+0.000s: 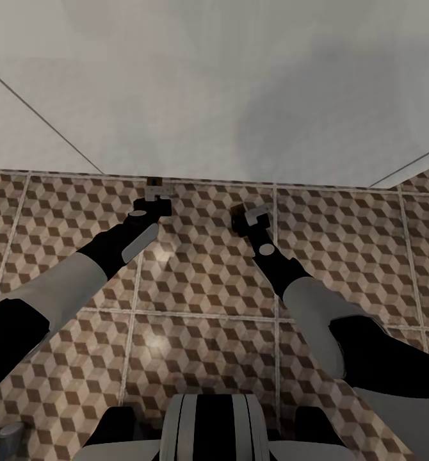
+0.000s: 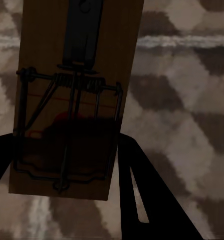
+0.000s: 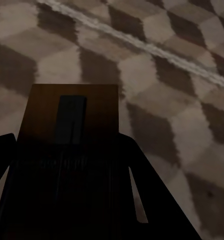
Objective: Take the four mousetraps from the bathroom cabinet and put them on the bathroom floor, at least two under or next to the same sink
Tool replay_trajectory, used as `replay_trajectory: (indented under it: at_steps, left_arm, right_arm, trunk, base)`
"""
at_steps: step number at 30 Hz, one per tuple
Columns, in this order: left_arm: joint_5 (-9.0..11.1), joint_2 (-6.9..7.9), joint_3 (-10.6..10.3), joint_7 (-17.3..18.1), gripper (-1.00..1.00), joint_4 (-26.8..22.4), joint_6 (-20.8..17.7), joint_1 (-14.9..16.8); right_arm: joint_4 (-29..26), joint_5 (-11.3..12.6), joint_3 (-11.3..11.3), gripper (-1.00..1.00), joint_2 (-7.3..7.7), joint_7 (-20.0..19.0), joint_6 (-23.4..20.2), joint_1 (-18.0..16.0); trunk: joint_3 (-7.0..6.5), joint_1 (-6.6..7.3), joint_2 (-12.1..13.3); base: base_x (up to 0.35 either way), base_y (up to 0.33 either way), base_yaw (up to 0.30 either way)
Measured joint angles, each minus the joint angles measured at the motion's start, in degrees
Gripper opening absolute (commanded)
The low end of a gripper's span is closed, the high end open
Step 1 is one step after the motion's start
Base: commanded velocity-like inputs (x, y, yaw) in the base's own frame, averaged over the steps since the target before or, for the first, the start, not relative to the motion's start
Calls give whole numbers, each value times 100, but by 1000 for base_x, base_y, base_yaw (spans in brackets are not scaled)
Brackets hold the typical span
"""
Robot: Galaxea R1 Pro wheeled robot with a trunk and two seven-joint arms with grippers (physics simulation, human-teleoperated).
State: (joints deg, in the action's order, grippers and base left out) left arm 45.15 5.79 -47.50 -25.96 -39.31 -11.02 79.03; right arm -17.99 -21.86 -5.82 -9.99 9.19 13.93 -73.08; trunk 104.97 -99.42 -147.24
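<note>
My left claw (image 2: 66, 165) pinches a mousetrap (image 2: 71, 100); my right claw (image 3: 71, 175) pinches another mousetrap (image 3: 74, 107), both just above the bathroom floor (image 1: 208, 282). Light, stiff boards, I judge; grip edges, avoid wires.

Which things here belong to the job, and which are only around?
Job:
- mousetrap in left gripper
- second mousetrap in right gripper
- bathroom floor, cube-patterned tiles
- white sink cabinet
</note>
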Motion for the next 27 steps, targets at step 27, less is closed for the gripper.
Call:
replay_trajectory:
  at_steps: [27]
  left_arm:
    - [-123, -353, 33, 75, -100, 1692, 81, 11]
  right_arm:
    - [-209, 4, -15, -100, 0, -2, 42, -1]
  trunk:
    - [-1, 3, -1]
  base:
    - [0, 0, 0]
